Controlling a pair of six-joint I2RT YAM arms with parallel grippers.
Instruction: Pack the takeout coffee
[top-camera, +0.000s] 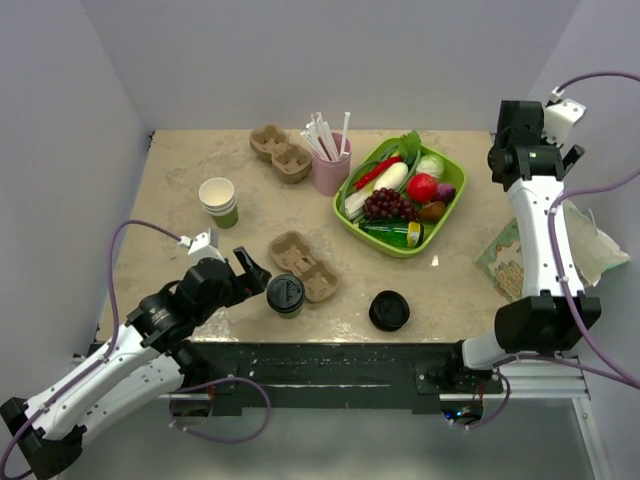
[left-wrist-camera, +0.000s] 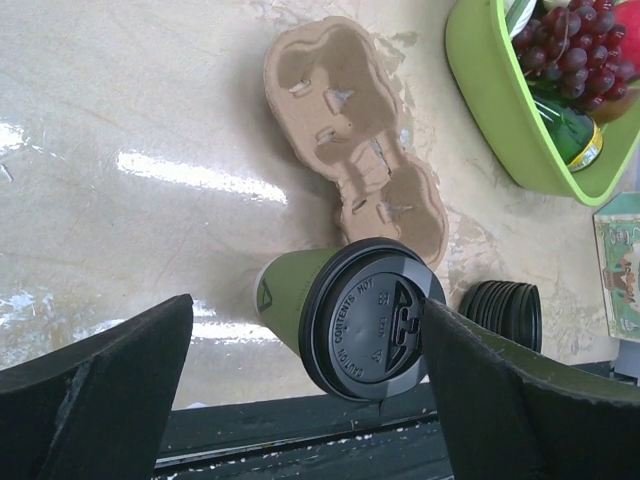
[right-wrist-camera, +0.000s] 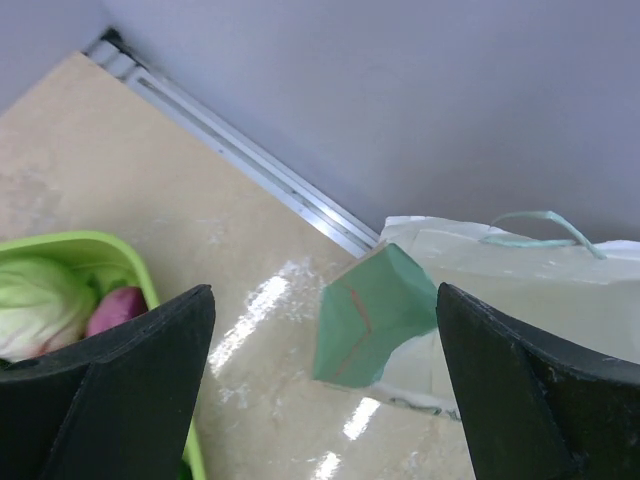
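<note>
Right now your left claw (top-camera: 254, 272) is low over the near left part of the surface (top-camera: 175, 185), its fingers spread apart and gripping nothing. The takeout coffee (top-camera: 285, 295) stands upright just beyond it, near the front edge. In the left wrist view the black lid sits in the gap between the two fingers, closer to one of them. You cannot tell from that view whether that finger touches the lid.

The cup is just beside the near end of a brown pulp cup carrier (top-camera: 303, 265), and both of the carrier's wells are unfilled. A low stack of black lids (top-camera: 389, 311) lies to the cup's right, apart from it. Farther back you have white paper cups (top-camera: 219, 200), a second carrier (top-camera: 281, 152), a pink holder of straws (top-camera: 331, 165) and a green tray (top-camera: 452, 196) of fruit and vegetables.

Your right claw (right-wrist-camera: 322, 292) is raised high at the far right, fingers released wide. Below it are the tray's corner and a pale paper bag (right-wrist-camera: 520, 290) by the wall.
</note>
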